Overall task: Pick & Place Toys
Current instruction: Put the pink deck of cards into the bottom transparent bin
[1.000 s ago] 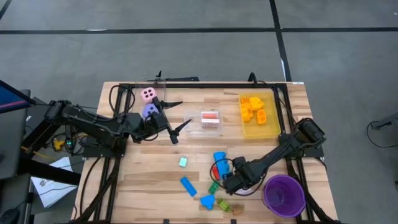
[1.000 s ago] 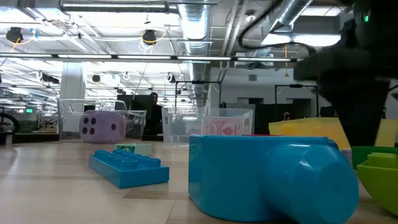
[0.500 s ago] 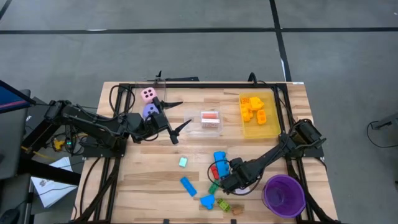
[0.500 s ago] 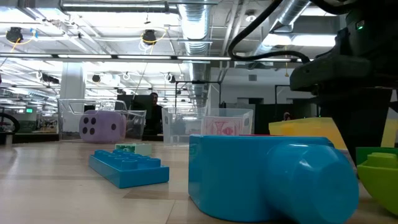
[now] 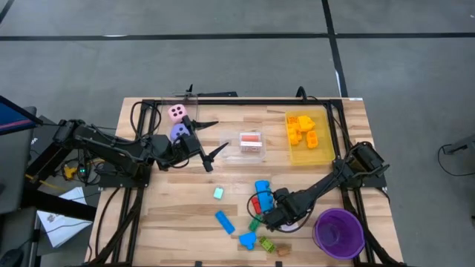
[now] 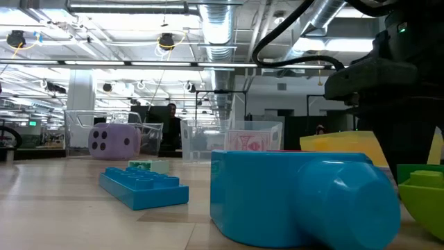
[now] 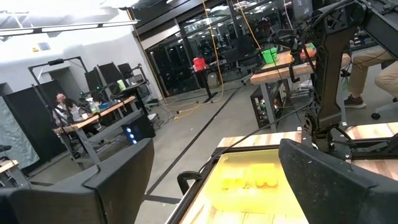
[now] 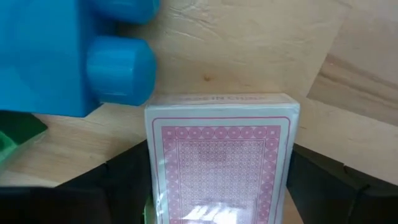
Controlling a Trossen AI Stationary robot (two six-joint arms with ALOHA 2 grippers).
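The right arm reaches from the table's right edge across toward the near middle, forearm stretched low and slanting, wrist bent down so the right gripper (image 5: 261,211) sits at the board. In the right wrist view its two dark fingers (image 8: 124,186) stand spread on either side of a pink-backed deck of cards (image 8: 221,165), which lies flat on the wood between them; whether the pads already touch the deck's edges I cannot tell. Just beyond the fingertips lies a large blue brick (image 8: 68,56), its round studs turned toward the deck, and a green brick (image 8: 15,140) shows at one side of the gripper. From above, the deck lies under the gripper, with the blue brick (image 5: 262,190) just past it, a green brick (image 5: 254,223) beside it, and further blue bricks (image 5: 225,222) toward the table's near edge. A round purple cup (image 5: 338,232) stands to the right of the gripper, clear of the right forearm.

The left arm lies folded along the table's left side, elbow out, its left gripper (image 5: 210,147) held above the board with fingers wide apart and nothing between them. Just behind it sit a purple die (image 5: 178,132) and a pink die (image 5: 177,113). Ahead of its tips stands a clear bin (image 5: 251,144), and farther on a yellow see-through bin (image 5: 309,136) holding yellow and orange bricks.
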